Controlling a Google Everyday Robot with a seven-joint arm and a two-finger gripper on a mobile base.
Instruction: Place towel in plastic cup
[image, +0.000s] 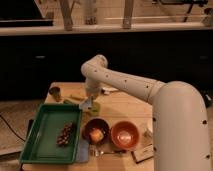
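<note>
My gripper hangs at the end of the white arm over the middle of the wooden table. It sits right above a small yellow-green plastic cup. A pale bluish towel shows at the gripper's tip, at the cup's rim. Whether the towel is inside the cup I cannot tell.
A green tray with a dark cluster of grapes lies at the front left. A dark bowl holding an orange fruit and an orange bowl stand in front. A small dark cup stands at the back left.
</note>
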